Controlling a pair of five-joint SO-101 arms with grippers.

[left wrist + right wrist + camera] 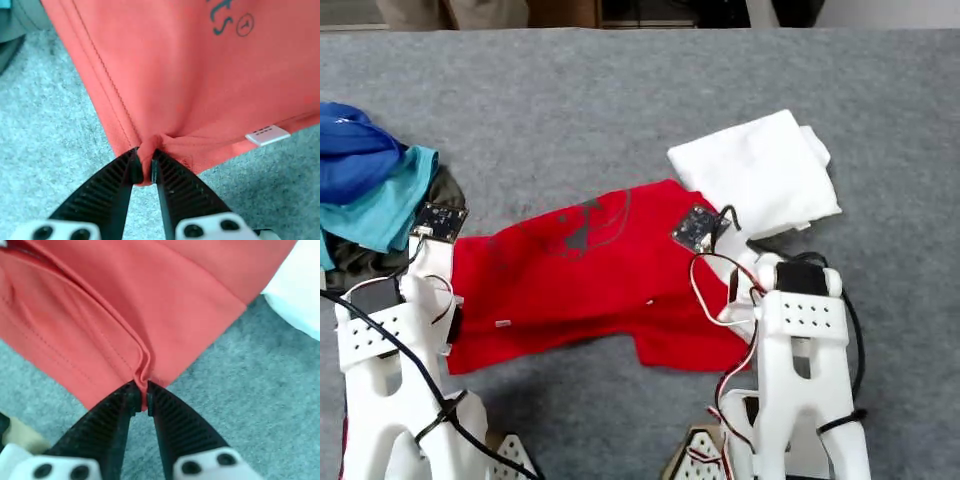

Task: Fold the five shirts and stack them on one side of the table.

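Table [620, 90]: red shirt [570, 270] lies spread and slanted across the middle, close to the arms' edge. Unfolded pile [370, 190] sits at the left edge, just beside the red shirt's end. Folded white shirt [760, 175] sits toward the right edge and appears to touch its far corner.

Left gripper [144, 167] is clamped on a small bunch of hem near the label tag [267, 135]. Right gripper [141, 392] is clamped on a thin fold at the opposite edge.

Risks:
- Both bites are shallow, right at the cloth edge. A lift could pull fabric out of one claw and skew the fold.
- Uneven lift heights would likely wrinkle it.
- Sweeping the cloth over may drag the white shirt or snag the pile, since both are so close.
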